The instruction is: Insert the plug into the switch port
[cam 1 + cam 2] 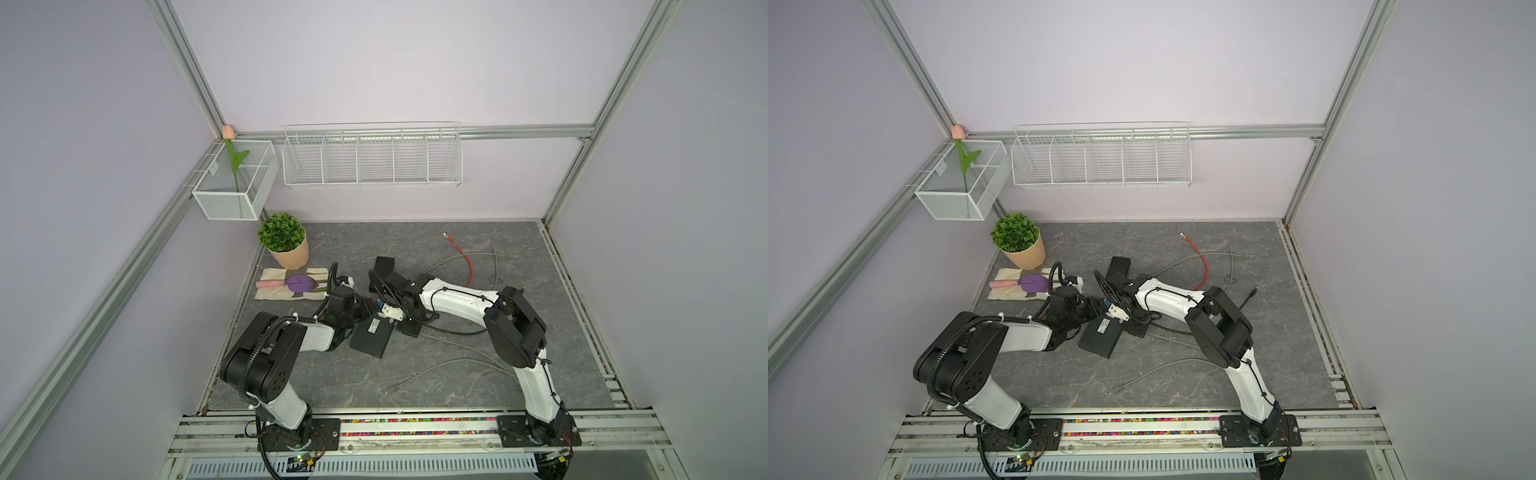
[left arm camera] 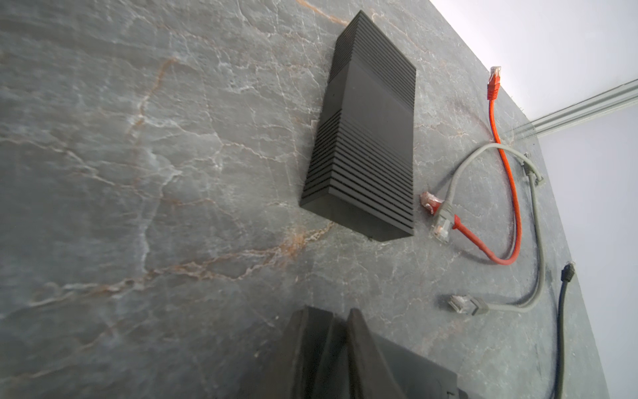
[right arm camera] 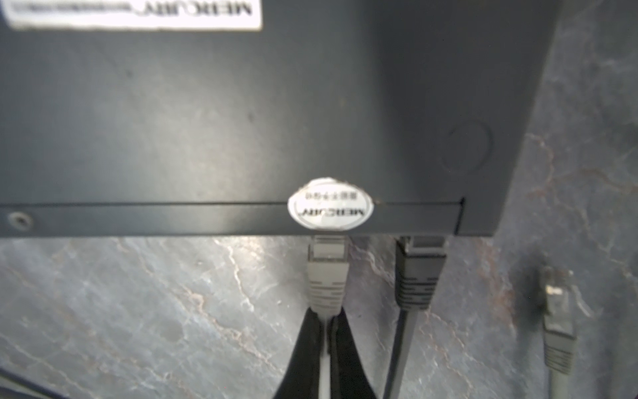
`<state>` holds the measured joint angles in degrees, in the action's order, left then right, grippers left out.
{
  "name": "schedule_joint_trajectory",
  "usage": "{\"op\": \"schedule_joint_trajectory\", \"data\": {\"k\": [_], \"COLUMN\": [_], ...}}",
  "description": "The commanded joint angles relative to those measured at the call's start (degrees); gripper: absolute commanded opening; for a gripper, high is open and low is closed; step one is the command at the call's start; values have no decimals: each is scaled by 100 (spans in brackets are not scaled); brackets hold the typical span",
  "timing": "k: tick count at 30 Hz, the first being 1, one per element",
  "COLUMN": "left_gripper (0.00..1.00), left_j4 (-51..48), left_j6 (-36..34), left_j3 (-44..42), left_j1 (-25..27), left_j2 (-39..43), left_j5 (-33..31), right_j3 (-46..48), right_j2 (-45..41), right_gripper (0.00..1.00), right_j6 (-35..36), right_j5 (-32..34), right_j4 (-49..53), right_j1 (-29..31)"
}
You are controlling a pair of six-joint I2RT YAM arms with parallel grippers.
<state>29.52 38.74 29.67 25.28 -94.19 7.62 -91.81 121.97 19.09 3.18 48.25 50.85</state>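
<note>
In the right wrist view the right gripper (image 3: pixel 325 321) is clenched on the grey plug (image 3: pixel 326 273) at its back end, where the cable leaves the ribbed boot. The plug points straight ahead of the fingertips, its nose tucked under the edge of the dark switch (image 3: pixel 241 121) (how deep it sits is hidden). Just beside it a black plug (image 3: pixel 419 273) meets the same edge.

In the left wrist view the left gripper (image 2: pixel 336 331) shows two dark fingers nearly together; whether they pinch anything I cannot tell. Well ahead of them lies a ribbed black box (image 2: pixel 366 138).

In both top views the two grippers stand close together at the switch's far end. Far beyond them a mesh basket (image 1: pixel 224 205) holds a tulip (image 1: pixel 237 160), and a pot (image 1: pixel 291 257) holds a green plant (image 1: pixel 281 232).
</note>
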Motion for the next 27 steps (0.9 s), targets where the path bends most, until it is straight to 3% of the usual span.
{"op": "schedule_joint_trajectory", "data": {"k": [1,19,27], "left_gripper": [21,21,21], "left_j4": [-296,225,-357], "left_j6": [314,583,358], "left_j3": [-187,-400,-181], "left_j1": [616,770,741], "left_j2": [-296,-409,-126], "left_j5": [1218,1332,1214], "right_j3": [-399,-532,-446], "right_j2": [-59,-23,-120], "right_gripper": [7,7,7], "right_j6": [-129,-371,-351], "right_j5": [-655,-700,-472], "right_j4": [-1903,-2528,-2471], "right_j1": [214,250,251]}}
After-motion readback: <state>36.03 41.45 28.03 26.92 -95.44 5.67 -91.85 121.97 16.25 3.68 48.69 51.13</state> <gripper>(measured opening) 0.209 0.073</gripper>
